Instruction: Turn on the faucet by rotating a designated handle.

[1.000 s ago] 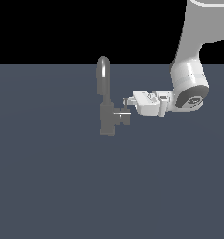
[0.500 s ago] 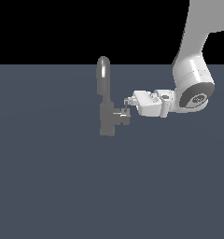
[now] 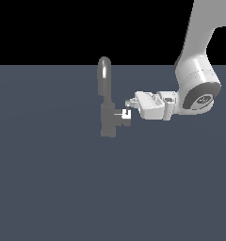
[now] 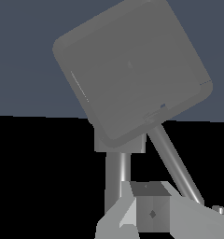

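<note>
Grey faucet (image 3: 105, 101) stands just left of frame centre in the exterior view, arched spout up top, blocky body below. Its handle (image 3: 123, 117) sticks out toward the exterior view's right, centre of frame. White arm (image 3: 196, 70) comes in from the upper right, gripper (image 3: 126, 110) level and touching the handle; fingers spread or pinching, cannot tell. Wrist view: faucet body (image 4: 132, 74) close, fills the upper half.
</note>
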{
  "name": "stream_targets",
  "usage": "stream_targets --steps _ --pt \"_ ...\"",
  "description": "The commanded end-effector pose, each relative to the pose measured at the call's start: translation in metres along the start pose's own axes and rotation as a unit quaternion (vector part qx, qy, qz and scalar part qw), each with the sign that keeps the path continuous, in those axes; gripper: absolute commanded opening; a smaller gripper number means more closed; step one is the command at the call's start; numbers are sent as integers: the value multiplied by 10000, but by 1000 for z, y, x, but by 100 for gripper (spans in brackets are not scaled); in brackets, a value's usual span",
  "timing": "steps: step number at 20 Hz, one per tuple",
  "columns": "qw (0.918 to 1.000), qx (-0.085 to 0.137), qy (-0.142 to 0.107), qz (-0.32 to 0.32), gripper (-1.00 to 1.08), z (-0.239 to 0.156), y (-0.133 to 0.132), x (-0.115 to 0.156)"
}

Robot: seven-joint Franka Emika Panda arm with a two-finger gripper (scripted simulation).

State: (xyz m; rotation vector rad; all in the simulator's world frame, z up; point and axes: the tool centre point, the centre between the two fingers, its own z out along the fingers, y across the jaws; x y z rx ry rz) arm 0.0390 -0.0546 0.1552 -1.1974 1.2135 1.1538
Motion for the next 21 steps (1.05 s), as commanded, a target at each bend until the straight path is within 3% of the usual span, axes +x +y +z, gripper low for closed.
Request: stream_targets --steps 1,8,10,21 --pt "9999 -27 -27 114 -100 0 16 13" --pt "9999 -39 -36 138 -100 -1 43 26" --pt "10000 -26 -15 -31 -100 0 29 10" --pt "9999 -40 -37 139 -100 0 57 80"
